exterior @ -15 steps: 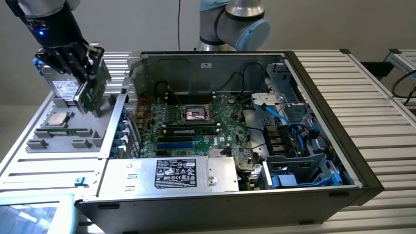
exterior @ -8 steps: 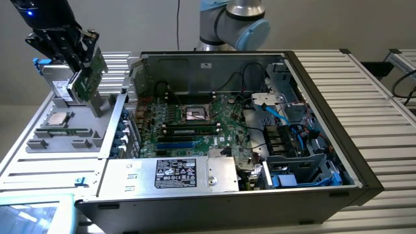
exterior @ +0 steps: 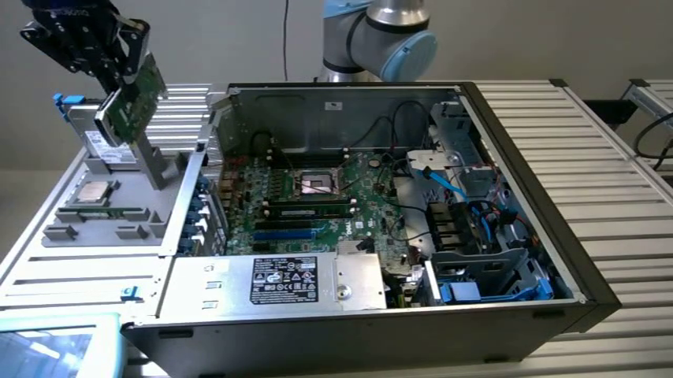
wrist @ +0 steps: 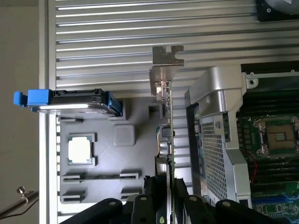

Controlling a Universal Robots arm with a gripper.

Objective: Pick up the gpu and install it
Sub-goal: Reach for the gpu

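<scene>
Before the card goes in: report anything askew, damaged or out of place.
Nothing looks damaged or spilled. The green rectangular circuit card is tilted in the black hand, held above the grey plastic parts tray, outside the open black computer case.

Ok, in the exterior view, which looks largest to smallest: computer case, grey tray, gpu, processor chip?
1. computer case.
2. grey tray.
3. gpu, held up in the gripper; nearness to the camera may enlarge it.
4. processor chip, clearly smallest.
</scene>
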